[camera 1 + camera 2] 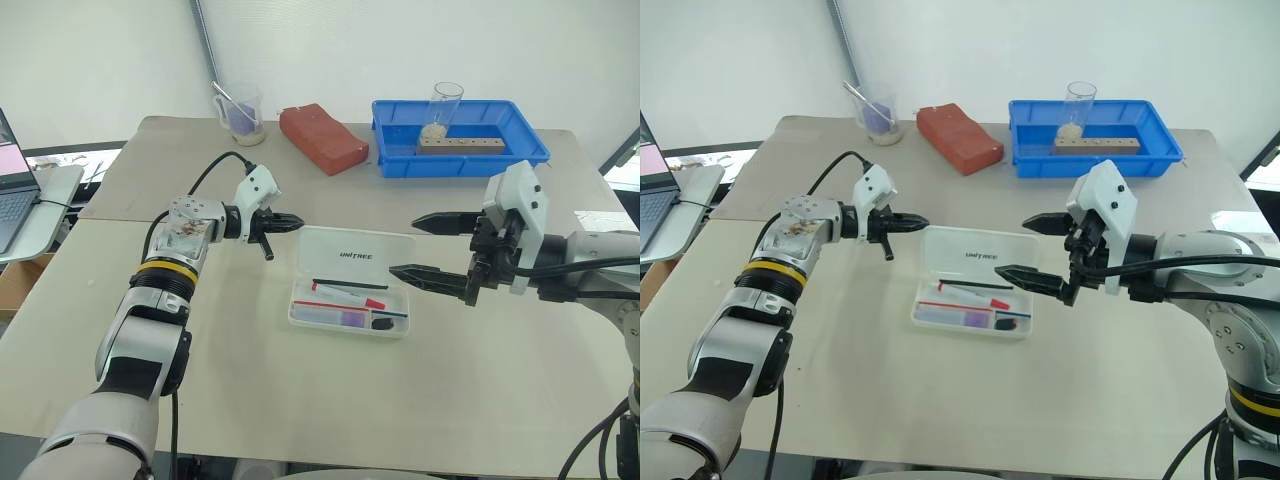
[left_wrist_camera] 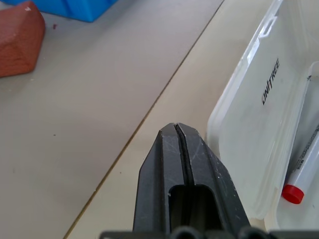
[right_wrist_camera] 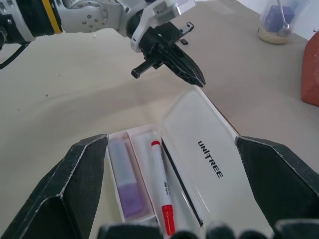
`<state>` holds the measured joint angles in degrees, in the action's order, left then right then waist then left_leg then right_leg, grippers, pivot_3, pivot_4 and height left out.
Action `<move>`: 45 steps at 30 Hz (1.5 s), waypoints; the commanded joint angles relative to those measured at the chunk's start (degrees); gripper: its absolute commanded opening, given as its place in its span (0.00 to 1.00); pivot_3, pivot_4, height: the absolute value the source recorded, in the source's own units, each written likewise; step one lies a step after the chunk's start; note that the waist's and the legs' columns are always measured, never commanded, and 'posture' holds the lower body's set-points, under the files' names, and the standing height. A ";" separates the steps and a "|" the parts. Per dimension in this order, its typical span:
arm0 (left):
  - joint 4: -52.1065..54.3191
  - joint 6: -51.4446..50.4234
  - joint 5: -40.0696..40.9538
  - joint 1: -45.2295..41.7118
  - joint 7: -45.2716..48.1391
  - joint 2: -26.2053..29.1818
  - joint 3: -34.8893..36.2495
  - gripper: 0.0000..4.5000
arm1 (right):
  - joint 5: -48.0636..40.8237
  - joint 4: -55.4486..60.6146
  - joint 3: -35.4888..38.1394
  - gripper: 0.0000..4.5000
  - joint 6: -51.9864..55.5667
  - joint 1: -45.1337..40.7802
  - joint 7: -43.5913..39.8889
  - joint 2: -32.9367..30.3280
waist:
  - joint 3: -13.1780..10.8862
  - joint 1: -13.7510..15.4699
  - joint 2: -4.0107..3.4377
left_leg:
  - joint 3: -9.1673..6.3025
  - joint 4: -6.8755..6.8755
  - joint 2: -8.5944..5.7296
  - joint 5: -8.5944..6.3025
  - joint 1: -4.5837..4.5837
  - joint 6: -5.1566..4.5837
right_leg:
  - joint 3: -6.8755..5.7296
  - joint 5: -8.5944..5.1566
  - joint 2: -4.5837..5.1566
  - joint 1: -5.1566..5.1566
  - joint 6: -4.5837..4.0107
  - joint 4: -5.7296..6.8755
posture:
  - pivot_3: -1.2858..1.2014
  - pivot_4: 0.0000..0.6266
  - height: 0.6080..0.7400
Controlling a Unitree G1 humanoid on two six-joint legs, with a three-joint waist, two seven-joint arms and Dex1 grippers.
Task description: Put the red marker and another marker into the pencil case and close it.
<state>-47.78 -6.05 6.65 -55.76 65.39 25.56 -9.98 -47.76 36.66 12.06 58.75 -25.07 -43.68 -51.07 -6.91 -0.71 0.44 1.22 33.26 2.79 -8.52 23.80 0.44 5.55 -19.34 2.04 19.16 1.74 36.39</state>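
Note:
The white pencil case [image 1: 300, 314] lies open in the middle of the table, its lettered lid [image 1: 356, 256] folded back flat. Inside, the red marker [image 1: 348, 295] lies lengthwise, and the lavender block [image 1: 338, 318] sits in the front compartment. My left gripper [image 1: 296, 224] is shut with nothing in it, its tip just off the lid's left far corner, slightly above the table. My right gripper [image 1: 414, 247] hovers wide open at the case's right end, one finger above the other. In the right wrist view the red marker [image 3: 162, 191] and lavender block [image 3: 125, 183] lie side by side.
A blue tray [image 1: 520, 158] with a wooden block and a glass stands at the back right. A red brick [image 1: 322, 137] and a plastic cup [image 1: 240, 110] are at the back. A laptop [image 1: 12, 195] sits off the table's left.

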 commanded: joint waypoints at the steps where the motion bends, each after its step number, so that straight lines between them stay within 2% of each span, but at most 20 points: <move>1: -1.15 1.87 -0.23 -2.89 3.37 -0.48 0.64 0.00 | -4.12 2.41 2.57 1.00 0.87 -0.60 0.87 -0.86 | 0.01 -0.02 -0.01 | 0.00 0.00 0.00 0.00 0.00 0.00 | 0.00 0.00 0.00 0.00 0.00 0.00 | 0.52 0.24 1.00; 10: 6.48 2.16 -0.84 0.29 12.92 2.11 -1.27 0.00 | -5.46 1.54 1.80 1.00 -0.61 -0.68 1.43 -2.56 | 0.01 -0.06 -0.01 | -0.01 0.00 0.01 0.00 0.00 0.00 | 0.00 0.00 0.00 0.01 0.00 0.03 | 0.52 0.24 1.00; 17: 22.91 4.18 -1.86 8.38 17.05 6.09 -4.28 0.00 | -5.60 0.62 0.47 1.00 -1.06 -1.22 -0.41 -3.63 | 0.02 -0.09 -0.04 | -0.01 0.01 0.04 0.00 -0.02 0.00 | 0.01 0.00 0.00 0.00 -0.01 0.09 | 0.52 0.24 1.00; 20: 31.00 4.42 -1.73 13.14 18.69 8.32 -5.53 0.00 | -2.42 1.62 -2.42 1.00 -2.66 1.45 -3.63 -6.48 | 0.03 -0.02 -0.05 | -0.01 0.01 0.04 0.00 -0.02 0.00 | 0.02 0.00 0.00 0.01 -0.02 0.14 | 0.52 0.24 1.00; 28: 39.83 6.64 -4.50 19.87 16.23 9.24 -9.28 0.00 | 4.25 2.42 -8.55 1.00 -7.96 6.17 -4.91 -6.41 | 0.03 -0.02 -0.05 | 0.00 0.10 0.05 0.01 -0.05 -0.02 | 0.02 -0.01 0.01 -0.01 -0.02 0.22 | 0.52 0.24 1.00; 32: 39.02 9.64 -8.23 21.10 13.33 8.89 -11.77 0.00 | 5.53 2.42 -9.13 1.00 -9.13 7.70 -5.48 -6.53 | 0.03 0.04 -0.05 | -0.01 0.10 0.05 0.01 -0.04 -0.02 | 0.02 -0.02 0.01 0.00 -0.02 0.20 | 0.52 0.24 1.00; 38: 40.21 9.77 -9.40 23.14 11.84 9.46 -12.79 0.00 | 5.62 1.50 -9.44 1.00 -9.00 6.53 -4.99 -5.46 | 0.06 0.01 -0.09 | 0.00 0.10 0.05 0.01 -0.08 -0.02 | 0.03 -0.02 0.01 -0.04 -0.02 0.21 | 0.52 0.24 1.00; 42: 42.23 5.57 -6.07 22.84 11.31 9.84 -9.66 0.00 | 6.55 0.50 -9.83 1.00 -9.65 6.67 -6.02 -5.59 | 0.07 0.03 -0.12 | 0.00 0.11 0.05 0.01 -0.08 -0.02 | 0.02 -0.02 0.01 -0.05 -0.02 0.21 | 0.52 0.24 1.00; 45: 45.39 -1.82 -1.18 22.18 9.26 10.68 -4.10 0.00 | 7.75 -1.63 -9.21 1.00 -10.56 7.22 -6.78 -5.98 | 0.06 -0.10 -0.10 | 0.00 0.11 0.05 0.01 -0.06 -0.02 | 0.02 -0.03 0.00 0.00 -0.01 0.23 | 0.52 0.24 1.00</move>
<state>-5.89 -3.99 2.00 -32.87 76.20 35.13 -18.80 -40.89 35.45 1.22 50.25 -17.58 -49.98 -56.55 -6.85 -0.81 0.33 1.21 33.36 2.85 -8.51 23.75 0.41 5.57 -19.37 2.03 19.18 1.74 36.63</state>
